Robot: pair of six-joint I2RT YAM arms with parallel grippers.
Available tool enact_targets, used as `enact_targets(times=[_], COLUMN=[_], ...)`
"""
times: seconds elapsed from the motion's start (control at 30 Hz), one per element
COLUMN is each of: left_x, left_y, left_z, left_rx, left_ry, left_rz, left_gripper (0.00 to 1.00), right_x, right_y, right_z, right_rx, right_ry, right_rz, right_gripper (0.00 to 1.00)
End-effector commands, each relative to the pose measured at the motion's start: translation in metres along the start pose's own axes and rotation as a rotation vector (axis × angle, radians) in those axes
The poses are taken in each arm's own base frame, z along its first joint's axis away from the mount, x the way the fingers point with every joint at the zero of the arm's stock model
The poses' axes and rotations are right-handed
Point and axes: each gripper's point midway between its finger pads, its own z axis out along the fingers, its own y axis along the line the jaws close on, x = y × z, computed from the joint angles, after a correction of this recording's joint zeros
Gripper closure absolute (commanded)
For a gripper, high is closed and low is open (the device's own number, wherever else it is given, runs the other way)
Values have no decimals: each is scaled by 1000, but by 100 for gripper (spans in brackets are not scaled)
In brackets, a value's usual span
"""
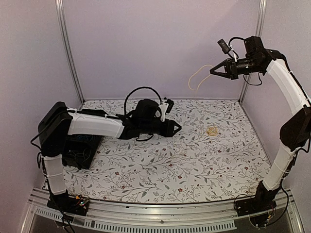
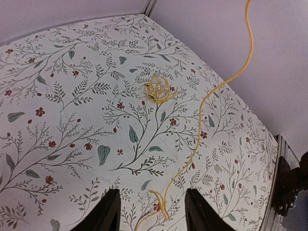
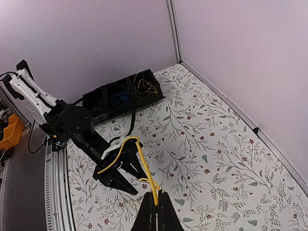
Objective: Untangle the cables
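A long yellow cable (image 2: pixel 199 123) hangs from my right gripper (image 3: pixel 156 196), which is raised high at the back right (image 1: pixel 212 72) and shut on the cable's upper end. The cable's lower end hangs in the air beyond the two fingers of my left gripper (image 2: pixel 153 192), which stand apart and do not pinch it. The left gripper (image 1: pixel 179 128) hovers low over the middle of the table. A small tangled yellow bundle (image 2: pixel 158 90) lies on the table beyond it, also visible in the top view (image 1: pixel 211 131). In the right wrist view the cable hangs in front of the left gripper (image 3: pixel 140 186).
A black compartment tray (image 3: pixel 107 98) with blue and yellow wires stands at the table's left side, behind the left arm (image 1: pixel 80 150). Purple walls close the back and right. The floral table cover (image 1: pixel 160 170) spreads in front.
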Motion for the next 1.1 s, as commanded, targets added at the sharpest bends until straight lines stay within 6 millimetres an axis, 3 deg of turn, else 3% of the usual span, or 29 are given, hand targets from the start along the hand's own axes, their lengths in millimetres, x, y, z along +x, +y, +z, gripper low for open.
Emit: enact_targets(times=[0.0,0.1,0.3,0.53,0.7,1.0,1.07], left_x=[-53,-80,-110,-121,-123,-143,-146], left_y=[-24,-41,-68,-72,-61,-64,-66], left_z=[-32,-35,-10,11,22,21,21], left_rx=[-2,43,154,201,188,260,273], left_ry=[-175,-233,-255,-286,-306,-390,-395], left_rz=[81,106,90,59,35,24,31], left_gripper=[50,47,45,45,48,51,56], right_x=[12,13,12,9,10,16,16], right_y=[-16,-15,-13,-8,-6,-5,-5], right_z=[10,12,14,13,11,13,13], right_rx=[8,-6,-18,-27,-30,-36,-34], right_ry=[20,19,15,8,8,19,19], right_rz=[43,50,51,48,51,68,68], right_gripper=[100,100,100,100,100,100,100])
